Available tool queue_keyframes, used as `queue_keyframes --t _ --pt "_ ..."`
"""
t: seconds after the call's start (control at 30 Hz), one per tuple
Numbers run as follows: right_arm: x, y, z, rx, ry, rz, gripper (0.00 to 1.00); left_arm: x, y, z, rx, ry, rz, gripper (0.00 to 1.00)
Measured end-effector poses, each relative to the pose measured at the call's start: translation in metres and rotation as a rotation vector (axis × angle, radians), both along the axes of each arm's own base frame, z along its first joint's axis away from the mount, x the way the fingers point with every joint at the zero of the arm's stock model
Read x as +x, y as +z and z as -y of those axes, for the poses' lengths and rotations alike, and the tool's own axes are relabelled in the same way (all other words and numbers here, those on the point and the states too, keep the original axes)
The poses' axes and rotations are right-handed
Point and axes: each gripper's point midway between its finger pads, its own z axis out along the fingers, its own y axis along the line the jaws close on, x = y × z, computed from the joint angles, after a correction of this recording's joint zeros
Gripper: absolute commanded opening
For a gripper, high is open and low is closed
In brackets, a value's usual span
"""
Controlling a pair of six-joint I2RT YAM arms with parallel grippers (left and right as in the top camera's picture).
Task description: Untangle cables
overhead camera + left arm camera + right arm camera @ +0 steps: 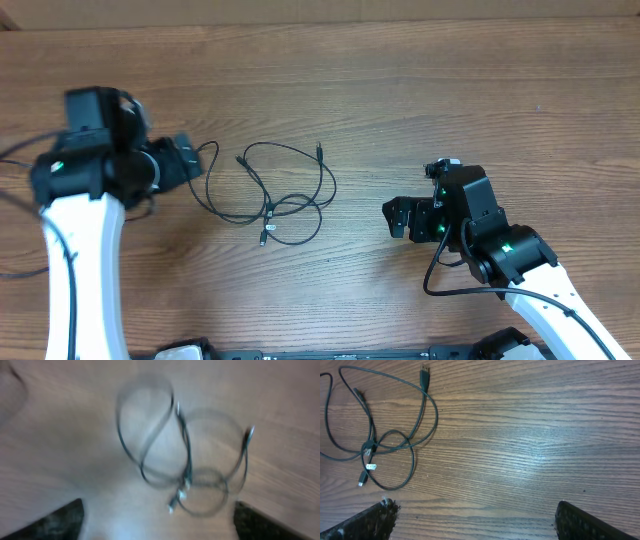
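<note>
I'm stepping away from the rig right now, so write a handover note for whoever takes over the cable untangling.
Left gripper: open, holding nothing, pointed at the cables.
Right gripper: open, holding nothing, well clear of them.
Thin black cables with small silver plug tips: lying flat in loose loops on the brown wooden table, between the arms and nearer the left one.
Done: the cords are spread out, not bunched.
Left: the loops cross over each other near the middle, so the cords are not yet separated.
</note>
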Motion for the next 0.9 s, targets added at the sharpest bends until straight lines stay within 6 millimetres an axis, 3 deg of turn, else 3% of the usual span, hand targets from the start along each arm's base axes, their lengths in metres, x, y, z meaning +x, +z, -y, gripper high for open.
queue_keyframes --t 0.13,0.33,0.57,0.73,0.9 --pt "0.0 0.0 0.0 0.0 0.0 0.0 0.99 -0.014 -0.056 0.018 -0.148 0.076 -0.204 0.99" --pt "0.0 0.0 0.0 0.0 0.0 0.0 0.99 -0.027 -0.113 0.032 -0.276 0.255 -0.417 0.99" --pt "0.0 0.0 0.0 0.0 0.001 0.0 0.99 -0.014 -0.138 0.04 -0.23 0.371 -0.434 1.0" --pt "0.0 0.0 0.0 0.0 0.001 0.0 0.99 -0.001 -0.148 0.061 -0.187 0.371 -0.408 1.0" --pt "0.0 0.0 0.0 0.0 0.001 0.0 0.99 -0.006 -0.161 0.078 -0.13 0.402 -0.444 1.0"
